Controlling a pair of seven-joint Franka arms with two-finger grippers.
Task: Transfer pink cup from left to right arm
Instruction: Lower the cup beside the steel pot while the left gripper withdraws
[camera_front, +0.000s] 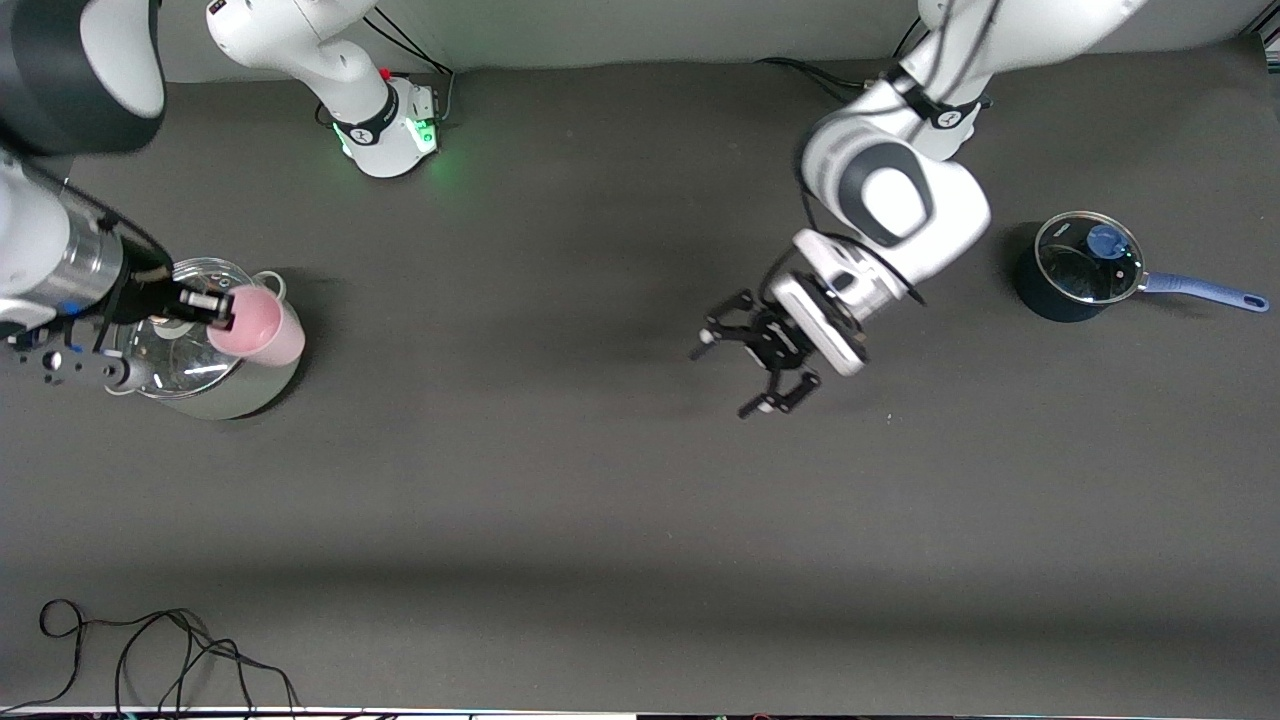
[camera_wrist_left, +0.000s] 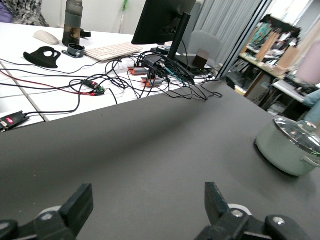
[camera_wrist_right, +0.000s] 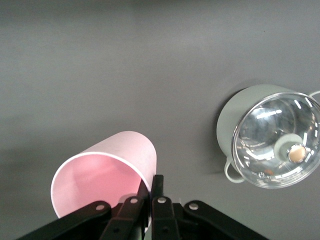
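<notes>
The pink cup (camera_front: 262, 327) is held upright by my right gripper (camera_front: 222, 309), which is shut on the cup's rim wall. It hangs over the edge of a silver pot with a glass lid (camera_front: 205, 385) at the right arm's end of the table. In the right wrist view the fingers (camera_wrist_right: 159, 186) pinch the wall of the pink cup (camera_wrist_right: 120, 160), one inside and one outside. My left gripper (camera_front: 765, 360) is open and empty over the middle of the table. Its fingers (camera_wrist_left: 80, 202) stand wide apart with only the bare mat between them.
A dark blue saucepan with a glass lid and a blue handle (camera_front: 1085, 265) stands at the left arm's end of the table. The silver pot also shows in the right wrist view (camera_wrist_right: 270, 142) and the left wrist view (camera_wrist_left: 287, 150). Loose cables (camera_front: 150, 660) lie at the table's near edge.
</notes>
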